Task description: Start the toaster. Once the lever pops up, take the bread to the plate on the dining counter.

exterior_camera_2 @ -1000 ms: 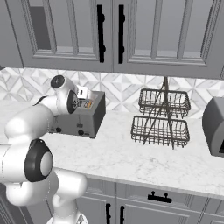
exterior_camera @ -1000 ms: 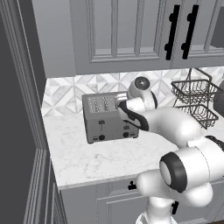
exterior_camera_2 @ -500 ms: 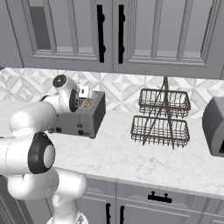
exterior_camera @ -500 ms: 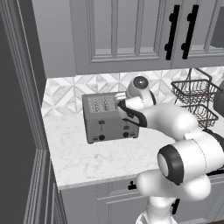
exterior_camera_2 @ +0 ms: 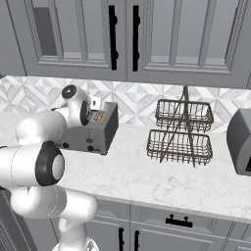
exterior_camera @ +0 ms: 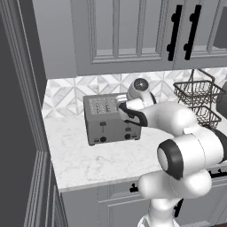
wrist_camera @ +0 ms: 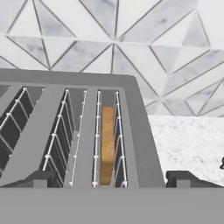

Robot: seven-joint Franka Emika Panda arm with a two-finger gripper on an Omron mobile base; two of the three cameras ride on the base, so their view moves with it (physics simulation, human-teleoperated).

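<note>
- first, left base view: the toaster [exterior_camera: 107,119] sits on the marble worktop [exterior_camera: 102,155] with its back near the tiled backsplash [exterior_camera: 66,95]. its long axis runs left to right along the wall; the slots face up and the front panel faces the camera.
- on that front panel, one lever [exterior_camera: 102,126] shows as a small black tab in a vertical track, with round black knobs [exterior_camera: 103,139] low down. the second lever is partly hidden by the arm, so i cannot place it.
- the gripper [exterior_camera: 120,105] hangs over the toaster's right end, close above the top. bare worktop lies in front of the toaster and to its left, up to the tall side panel [exterior_camera: 31,88].
- right base view: the toaster [exterior_camera_2: 100,130] is seen from its right end, and the wrist covers much of it. the gripper [exterior_camera_2: 96,104] sits just over the top edge. a two-tier wire basket [exterior_camera_2: 180,132] stands well apart to the right, with open marble between and a wide strip toward the counter's front edge.
- hand view: looking down along the slots. the bread [wrist_camera: 106,144] stands on edge, sunk in the rightmost slot, its crust edge up and its length running along the slot away from the camera. the fingertips [wrist_camera: 41,178] stand wide apart, straddling that slot and touching nothing i can see.
- right of the toaster's [wrist_camera: 140,131] edge, the marble is open.
</note>
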